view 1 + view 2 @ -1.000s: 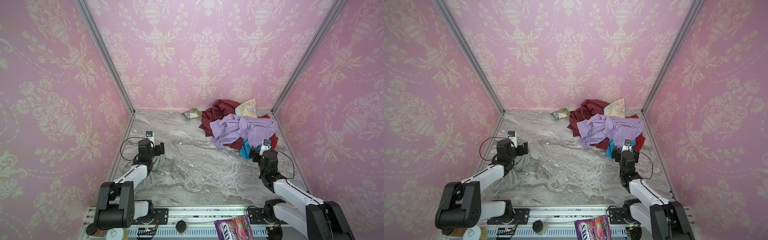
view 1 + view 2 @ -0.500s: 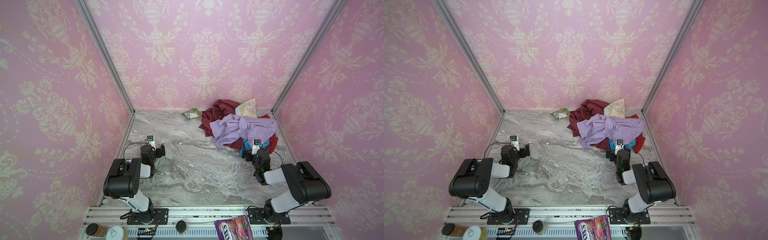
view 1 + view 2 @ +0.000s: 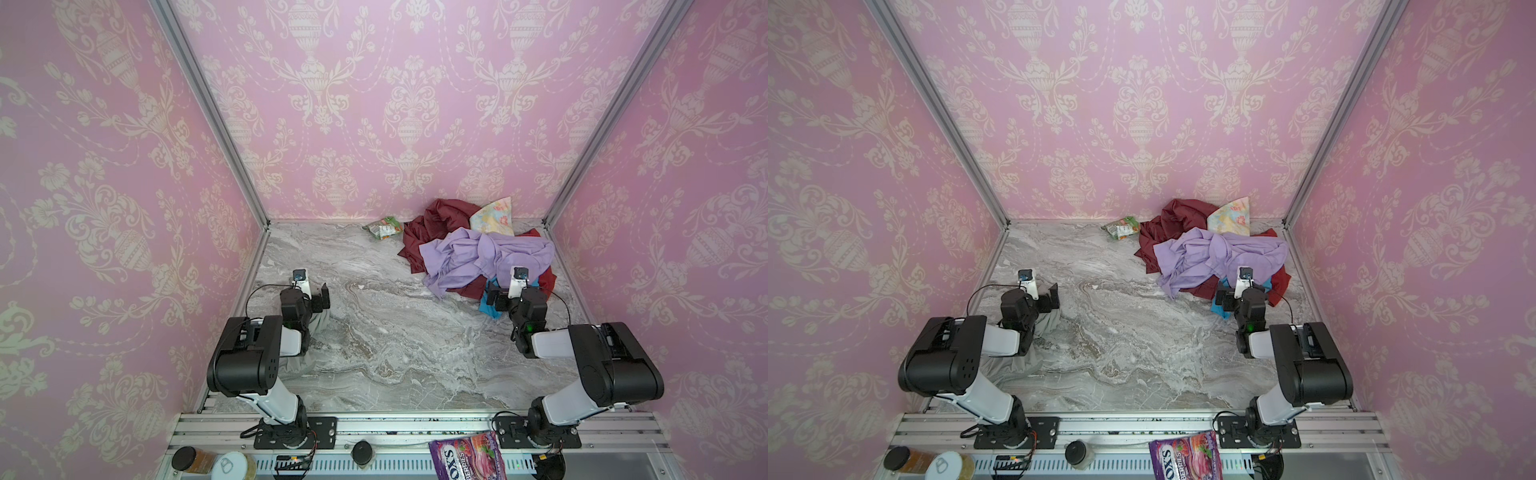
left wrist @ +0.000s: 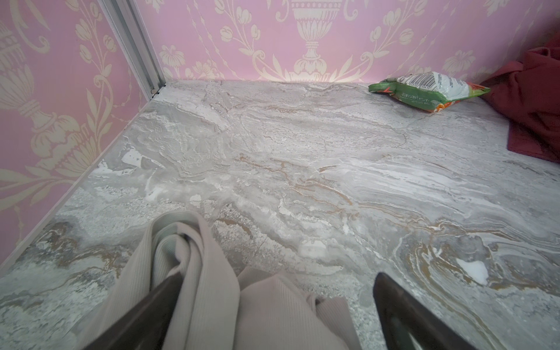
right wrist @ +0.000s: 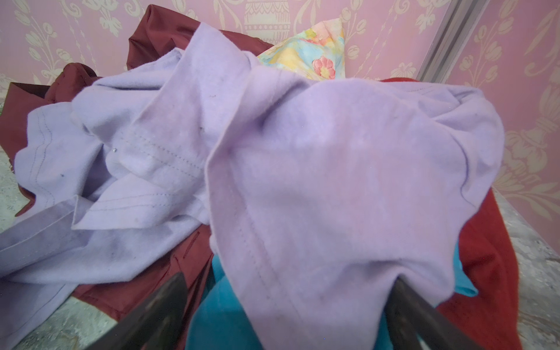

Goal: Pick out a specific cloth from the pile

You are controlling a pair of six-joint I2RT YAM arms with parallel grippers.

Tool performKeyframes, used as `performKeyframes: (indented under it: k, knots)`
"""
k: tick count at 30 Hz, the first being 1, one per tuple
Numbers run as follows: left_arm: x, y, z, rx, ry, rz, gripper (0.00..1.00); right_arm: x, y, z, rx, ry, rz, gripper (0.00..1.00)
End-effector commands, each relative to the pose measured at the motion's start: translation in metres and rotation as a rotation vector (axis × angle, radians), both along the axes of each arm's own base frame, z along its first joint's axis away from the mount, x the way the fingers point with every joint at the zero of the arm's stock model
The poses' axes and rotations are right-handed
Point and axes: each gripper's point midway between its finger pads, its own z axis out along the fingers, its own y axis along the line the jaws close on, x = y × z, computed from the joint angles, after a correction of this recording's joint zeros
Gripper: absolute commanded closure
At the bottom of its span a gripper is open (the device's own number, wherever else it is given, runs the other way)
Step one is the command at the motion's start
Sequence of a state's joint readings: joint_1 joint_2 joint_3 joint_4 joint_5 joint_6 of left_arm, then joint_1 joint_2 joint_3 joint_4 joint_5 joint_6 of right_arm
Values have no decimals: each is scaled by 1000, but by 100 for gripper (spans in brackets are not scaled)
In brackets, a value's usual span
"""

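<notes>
Left wrist view: the grey cloth (image 4: 206, 288) lies bunched on the marble table (image 4: 333, 151), beneath the fingers of the left gripper (image 4: 272, 281), whose jaws are wide apart. Well apart from it, the right gripper (image 5: 288, 281), jaws also spread, straddles the lilac cloth (image 5: 333, 166) on the pile (image 3: 478, 249).

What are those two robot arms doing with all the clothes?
They are picking one cloth out of a heap. The light grey cloth lies on the marble table at the left claw, which is open and not gripping it, well away from the pile in the far right corner. The right claw is open too, right up against the lilac cloth on top of the pile. Nothing is being held.
</notes>
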State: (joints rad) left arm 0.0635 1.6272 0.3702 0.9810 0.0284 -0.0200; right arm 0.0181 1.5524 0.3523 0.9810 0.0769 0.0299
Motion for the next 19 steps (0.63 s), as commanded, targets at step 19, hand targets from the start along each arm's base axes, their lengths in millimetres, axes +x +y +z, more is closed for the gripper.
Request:
performKeyframes:
  k: [19]
  knots:
    - [-2, 1, -2, -19, -6, 5, 1, 0, 4, 0, 23, 6, 12, 0]
